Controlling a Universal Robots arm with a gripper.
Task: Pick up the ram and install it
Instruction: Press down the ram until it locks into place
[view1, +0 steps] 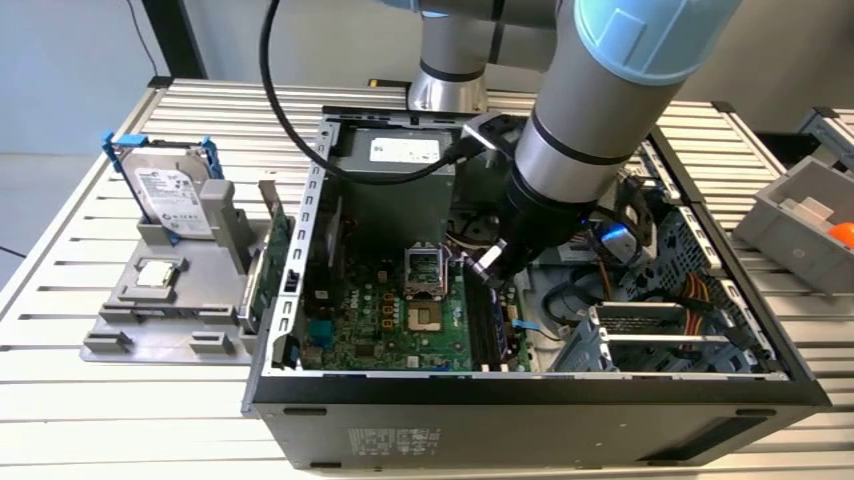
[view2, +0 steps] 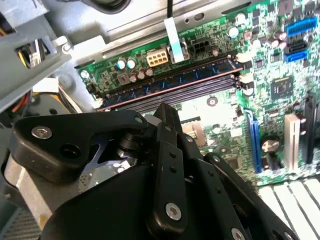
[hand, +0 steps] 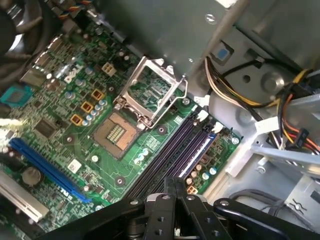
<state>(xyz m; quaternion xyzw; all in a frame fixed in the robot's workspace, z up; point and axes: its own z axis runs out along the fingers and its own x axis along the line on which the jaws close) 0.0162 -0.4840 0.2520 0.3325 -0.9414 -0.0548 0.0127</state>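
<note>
The ram (view2: 170, 82) is a long bluish stick with dark chips. It lies along the outermost memory slot of the green motherboard (hand: 60, 90), next to the empty dark slots (hand: 165, 150), and in the first wrist view the ram (hand: 196, 150) shows as a pale blue strip. My gripper (view1: 483, 265) reaches down into the open computer case (view1: 534, 385). In both wrist views its black fingers (hand: 170, 200) are closed together with nothing between them. The gripper (view2: 167, 112) hovers just above the slots, close to the ram, and I cannot tell whether it touches.
A silver hard drive (view1: 174, 195) in a blue-trimmed frame and a small square processor chip (view1: 158, 272) sit on a grey fixture (view1: 167, 335) at the exterior view's left. A thin green board (view1: 276, 255) stands on edge beside the case wall. The open processor socket (hand: 117, 132), cable bundles (hand: 235, 92) and drive cage (view1: 667, 335) crowd the case.
</note>
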